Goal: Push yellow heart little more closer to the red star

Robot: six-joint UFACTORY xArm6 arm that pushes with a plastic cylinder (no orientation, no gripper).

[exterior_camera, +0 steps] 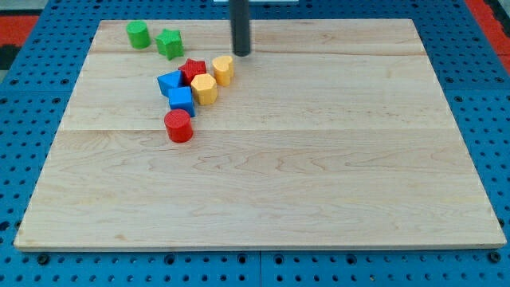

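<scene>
The yellow heart (pixel 223 70) lies near the view's top, just right of the red star (pixel 193 70), close to it or touching. My tip (pixel 241 53) stands just above and to the right of the yellow heart, a small gap away. A yellow hexagon (pixel 205 89) sits below the heart and star, against them.
A blue block (pixel 170 83) and a blue cube (pixel 182 101) sit left of and below the star. A red cylinder (pixel 178 126) lies below them. A green cylinder (pixel 139 34) and a green star (pixel 169 43) lie at top left. The wooden board (pixel 319 175) rests on a blue pegboard.
</scene>
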